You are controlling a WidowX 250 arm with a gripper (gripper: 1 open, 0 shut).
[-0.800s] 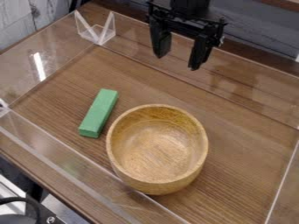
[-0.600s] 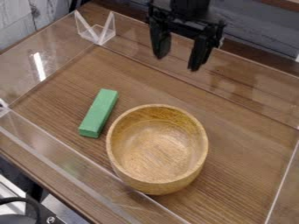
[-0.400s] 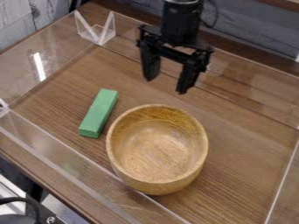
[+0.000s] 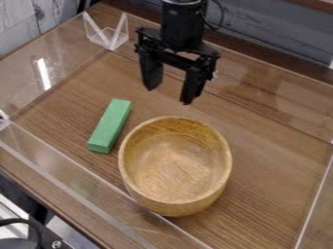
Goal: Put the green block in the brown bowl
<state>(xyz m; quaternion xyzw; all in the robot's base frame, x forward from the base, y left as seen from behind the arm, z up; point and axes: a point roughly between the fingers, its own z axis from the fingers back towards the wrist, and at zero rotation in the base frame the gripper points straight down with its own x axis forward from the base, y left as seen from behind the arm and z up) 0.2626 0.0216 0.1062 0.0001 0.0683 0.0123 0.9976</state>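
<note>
A round, thick-rimmed brown bowl (image 4: 176,163) of grained wood is seen on a wood-grain table (image 4: 260,117). The flat, bright green block (image 4: 111,124) lies just left of it. Above and behind the bowl, the black gripper (image 4: 170,85) is pointed straight down, jaws spread, empty. It has been shifted left and lower.

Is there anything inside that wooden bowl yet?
No, it's empty. The bowl shows only bare wood grain inside, and the green block lies flat on the table beside it, to its left.
</note>
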